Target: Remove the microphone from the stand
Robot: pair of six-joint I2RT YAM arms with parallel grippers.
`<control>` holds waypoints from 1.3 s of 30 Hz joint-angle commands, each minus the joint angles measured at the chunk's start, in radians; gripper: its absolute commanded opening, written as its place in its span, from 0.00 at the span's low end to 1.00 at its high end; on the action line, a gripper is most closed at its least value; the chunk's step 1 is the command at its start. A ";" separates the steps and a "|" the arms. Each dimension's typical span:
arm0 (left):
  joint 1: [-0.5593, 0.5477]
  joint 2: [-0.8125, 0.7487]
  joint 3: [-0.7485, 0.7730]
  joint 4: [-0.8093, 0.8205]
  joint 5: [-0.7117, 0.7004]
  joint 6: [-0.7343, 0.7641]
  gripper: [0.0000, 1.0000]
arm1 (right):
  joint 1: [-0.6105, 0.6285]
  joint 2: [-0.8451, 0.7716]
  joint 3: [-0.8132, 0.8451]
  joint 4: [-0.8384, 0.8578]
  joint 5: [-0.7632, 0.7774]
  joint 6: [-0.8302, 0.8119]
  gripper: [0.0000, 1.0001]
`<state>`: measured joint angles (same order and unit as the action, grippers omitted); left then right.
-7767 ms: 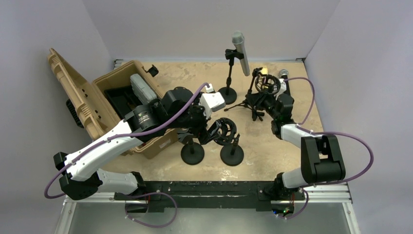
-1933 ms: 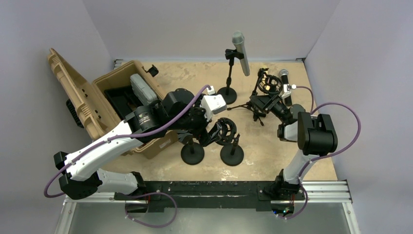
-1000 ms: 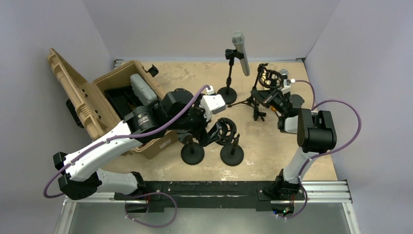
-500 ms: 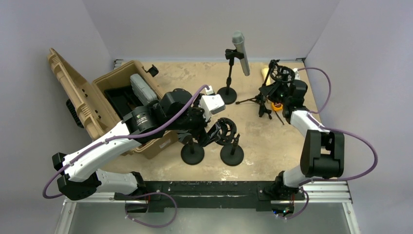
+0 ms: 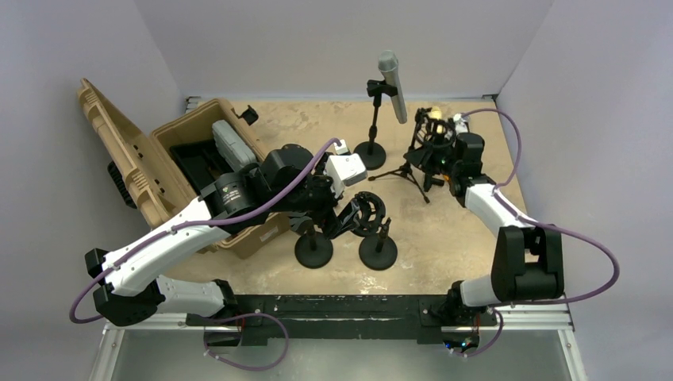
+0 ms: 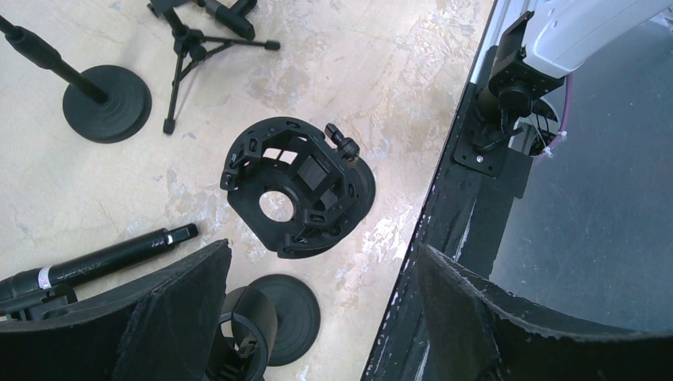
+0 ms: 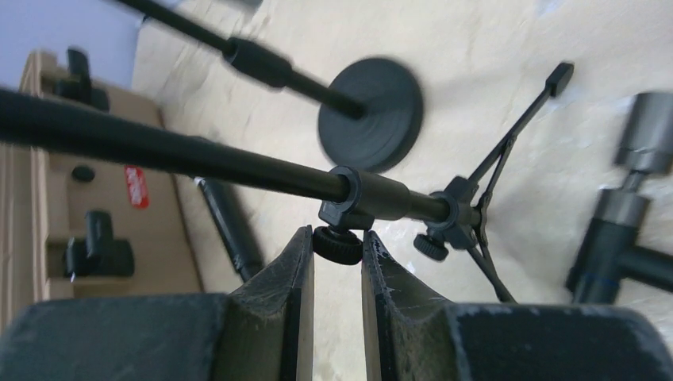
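Note:
The silver microphone (image 5: 390, 82) leans in the clip of a straight stand with a round base (image 5: 371, 152) at the back; that base (image 7: 371, 113) also shows in the right wrist view. To its right stands a tripod stand (image 5: 419, 163) with a black shock mount (image 5: 434, 133) on top. My right gripper (image 5: 441, 155) is at this tripod. Its jaws are shut on a small black knob (image 7: 339, 245) under the tripod's pole (image 7: 238, 169). My left gripper (image 5: 340, 211) hangs open above another shock mount (image 6: 295, 187), holding nothing.
An open tan case (image 5: 186, 171) stands at the left. Two round stand bases (image 5: 313, 250) (image 5: 378, 252) sit near the front, one of them (image 6: 283, 314) below my left jaws. A black rod with a white label (image 6: 103, 258) lies on the table.
My right arm has swung around the tripod stand, carrying its top toward the back right and then left again. The left arm has not moved.

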<state>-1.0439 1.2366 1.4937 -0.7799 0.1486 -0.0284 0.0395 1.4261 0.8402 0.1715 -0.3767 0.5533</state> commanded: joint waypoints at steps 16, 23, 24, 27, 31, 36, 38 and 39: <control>-0.007 -0.003 0.017 0.014 0.009 0.024 0.84 | -0.035 -0.012 -0.334 0.776 -0.462 0.376 0.67; -0.008 -0.001 0.014 0.014 -0.004 0.024 0.84 | -0.036 0.113 -0.245 0.812 -0.469 0.382 0.53; -0.007 -0.001 0.014 0.015 -0.006 0.024 0.84 | -0.036 0.129 -0.238 0.814 -0.478 0.385 0.48; -0.007 0.005 0.013 0.015 -0.011 0.024 0.84 | -0.036 0.166 -0.239 0.864 -0.514 0.432 0.22; -0.007 0.009 0.013 0.019 -0.003 0.024 0.84 | -0.036 0.199 -0.215 0.819 -0.563 0.443 0.00; -0.004 0.031 0.100 -0.002 0.077 -0.024 0.84 | -0.036 0.245 -0.147 0.653 -0.685 0.319 0.00; 0.005 0.067 0.199 -0.032 0.119 -0.071 0.85 | -0.036 0.259 -0.127 0.585 -0.680 0.271 0.00; 0.011 0.092 0.260 -0.054 0.133 -0.098 0.85 | -0.036 0.271 -0.121 0.581 -0.693 0.273 0.00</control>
<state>-1.0435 1.2793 1.5593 -0.8150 0.1913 -0.0452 0.0032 1.6699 0.6624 0.8673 -0.9867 0.9272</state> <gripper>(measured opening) 0.844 0.205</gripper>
